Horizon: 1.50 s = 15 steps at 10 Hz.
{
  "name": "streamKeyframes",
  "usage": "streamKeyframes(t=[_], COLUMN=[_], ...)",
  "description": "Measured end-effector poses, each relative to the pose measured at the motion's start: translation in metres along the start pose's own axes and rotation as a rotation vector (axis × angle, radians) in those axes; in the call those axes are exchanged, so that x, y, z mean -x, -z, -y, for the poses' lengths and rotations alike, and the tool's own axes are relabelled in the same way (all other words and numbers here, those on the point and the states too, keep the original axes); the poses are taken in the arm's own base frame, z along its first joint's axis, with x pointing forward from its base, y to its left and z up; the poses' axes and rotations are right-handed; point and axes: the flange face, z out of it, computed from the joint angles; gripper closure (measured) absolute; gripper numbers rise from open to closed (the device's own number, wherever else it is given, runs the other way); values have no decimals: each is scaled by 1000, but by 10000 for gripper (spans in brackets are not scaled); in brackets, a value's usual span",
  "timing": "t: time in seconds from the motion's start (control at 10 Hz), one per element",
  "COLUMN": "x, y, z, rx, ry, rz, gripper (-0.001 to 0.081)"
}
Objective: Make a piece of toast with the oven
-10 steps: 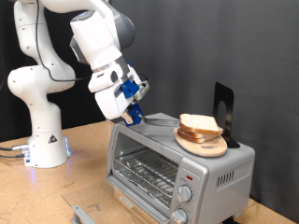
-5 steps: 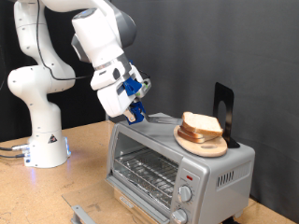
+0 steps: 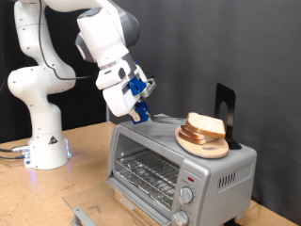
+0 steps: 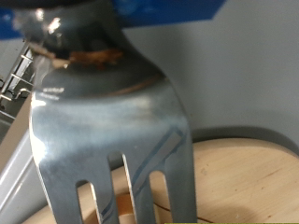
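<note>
The silver toaster oven stands at the exterior view's lower right, its wire rack showing through the front. Pale bread slices with tan crust lie stacked on a round wooden plate on the oven's top. I cannot tell the piece of toast apart from the other slices. My gripper hovers above the oven's top left corner, shut on a metal fork that points toward the bread. In the wrist view the fork fills the picture, its tines over the wooden plate.
A black upright stand rises behind the plate on the oven top. The oven's two knobs sit at its front right. The robot base stands on the wooden table at the exterior view's left.
My gripper with the fork has shifted slightly to the exterior view's right, toward the bread on the plate. The top bread slice has also shifted slightly to the right; the oven has not moved.
</note>
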Motion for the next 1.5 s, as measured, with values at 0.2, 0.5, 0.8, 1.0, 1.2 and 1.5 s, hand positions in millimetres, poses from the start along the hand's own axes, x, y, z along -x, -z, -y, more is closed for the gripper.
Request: streamKeyframes(t=[0.2,0.5,0.8,1.0,1.2,1.5], x=[2,5,8,7,5,2], y=[-4,-13,-16,-15,-12,-11], z=[5,10,16,22,29,35], rx=[7,23,27,24,20,18], ry=[-7,-15,-21,-22,-17,-28], rz=[11,31,35,30,22,17], gripper=[478,478,478,478,478,478])
